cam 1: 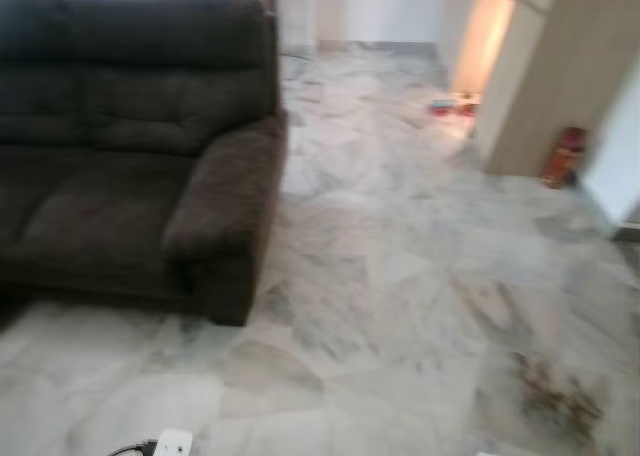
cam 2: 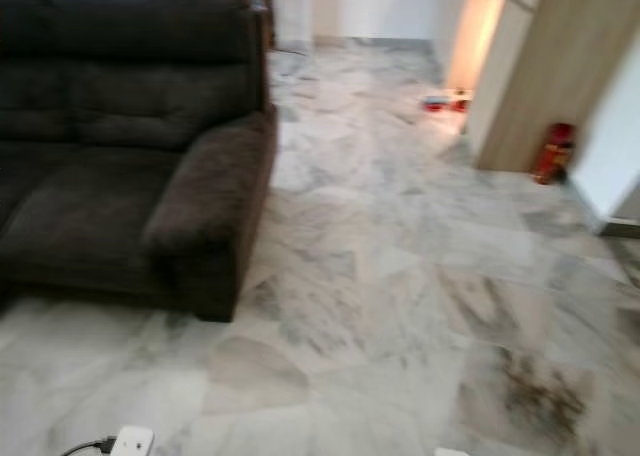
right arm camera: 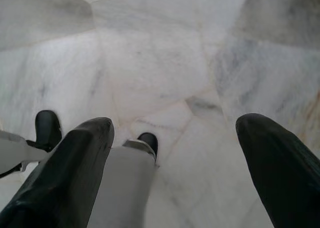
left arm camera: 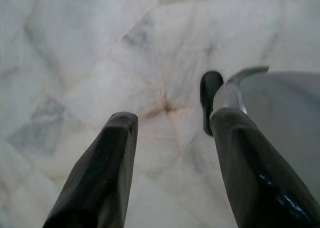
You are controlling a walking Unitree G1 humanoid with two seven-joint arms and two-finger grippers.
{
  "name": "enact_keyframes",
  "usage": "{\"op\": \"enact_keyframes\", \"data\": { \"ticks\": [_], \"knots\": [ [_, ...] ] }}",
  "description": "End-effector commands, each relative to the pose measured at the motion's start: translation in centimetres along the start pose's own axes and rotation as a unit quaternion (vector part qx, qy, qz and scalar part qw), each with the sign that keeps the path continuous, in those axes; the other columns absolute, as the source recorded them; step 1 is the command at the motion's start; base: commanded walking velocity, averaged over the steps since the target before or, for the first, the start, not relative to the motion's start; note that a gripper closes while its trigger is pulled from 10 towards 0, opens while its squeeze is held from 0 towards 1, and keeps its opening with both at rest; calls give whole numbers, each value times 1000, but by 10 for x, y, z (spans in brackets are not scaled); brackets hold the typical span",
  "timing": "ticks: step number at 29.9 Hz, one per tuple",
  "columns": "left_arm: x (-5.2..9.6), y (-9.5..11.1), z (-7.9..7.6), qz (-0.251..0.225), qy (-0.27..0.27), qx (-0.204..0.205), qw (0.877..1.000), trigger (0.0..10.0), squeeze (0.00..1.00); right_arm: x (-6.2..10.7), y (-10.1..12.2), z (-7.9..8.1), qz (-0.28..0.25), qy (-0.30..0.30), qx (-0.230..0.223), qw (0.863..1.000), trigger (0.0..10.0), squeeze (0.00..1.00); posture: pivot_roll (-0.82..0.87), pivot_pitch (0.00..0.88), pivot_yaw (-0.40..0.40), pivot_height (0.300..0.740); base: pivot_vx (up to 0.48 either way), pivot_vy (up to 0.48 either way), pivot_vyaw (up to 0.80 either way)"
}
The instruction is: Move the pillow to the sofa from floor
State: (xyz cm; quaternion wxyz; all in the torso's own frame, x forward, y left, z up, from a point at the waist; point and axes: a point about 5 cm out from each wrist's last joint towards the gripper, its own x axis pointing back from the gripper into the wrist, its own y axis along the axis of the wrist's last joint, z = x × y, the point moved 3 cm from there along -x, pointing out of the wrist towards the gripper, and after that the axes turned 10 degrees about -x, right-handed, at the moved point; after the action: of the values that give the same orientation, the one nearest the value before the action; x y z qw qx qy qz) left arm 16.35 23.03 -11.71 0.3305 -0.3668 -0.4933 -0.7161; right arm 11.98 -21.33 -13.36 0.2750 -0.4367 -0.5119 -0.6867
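Marble floor [cam 1: 400,276] fills most of what our head camera takes in, slightly blurred, with the dark sofa [cam 1: 120,146] on our left, its seat bare and its near armrest toward the middle of the view. A white plug adapter [cam 1: 172,443] with a black cable lies at the near edge, a red canister [cam 1: 563,156] stands by a beige cabinet [cam 1: 540,76] far right, and small red and blue items [cam 1: 452,105] sit in a lit doorway beyond. We see no pillow on the floor or on the sofa, so we cannot say where it lies or how it stands to our fingers. We judge that we are at the searching step: the pillow has to be found before any reach, and the next move calls for turning or walking until it comes into sight. Along the left wrist, the left gripper [left arm camera: 172,123] hangs over pale marble with its fingers [left arm camera: 107,163] spread apart and nothing between them; a black foot [left arm camera: 210,95] of ours shows past them. Along the right wrist, the right gripper [right arm camera: 175,125] likewise points at the floor, fingers [right arm camera: 75,163] released wide and empty.
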Motion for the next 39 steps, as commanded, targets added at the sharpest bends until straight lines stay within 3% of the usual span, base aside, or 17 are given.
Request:
{"op": "enact_keyframes", "data": {
  "ticks": [1, 9, 17, 39],
  "knots": [
    [0, -2, 2, 1, 3, 0, 1000, 10000, 0, -2, 5, 7, -8, 9, 0, 1000, 10000, 0, 64, 0, -49, 740, 0, 0, 800],
    [0, -1, 3, 1, 4, 2, 1000, 10000, 0, -2, 5, 7, -9, 9, -2, 1000, 10000, 0, 65, 0, -46, 740, 0, 0, 764],
    [1, 0, 4, -4, 8, 7, 1000, 10000, 0, -2, 4, 8, -10, 6, -31, 999, 10000, 0, 66, 0, -42, 740, 0, 0, 0],
    [1, -3, 2, 3, 8, 19, 1000, 10000, 0, -1, 3, 5, -7, 2, -22, 1000, 10000, 0, 65, 0, -51, 740, 0, 13, 0]
  ]
}}
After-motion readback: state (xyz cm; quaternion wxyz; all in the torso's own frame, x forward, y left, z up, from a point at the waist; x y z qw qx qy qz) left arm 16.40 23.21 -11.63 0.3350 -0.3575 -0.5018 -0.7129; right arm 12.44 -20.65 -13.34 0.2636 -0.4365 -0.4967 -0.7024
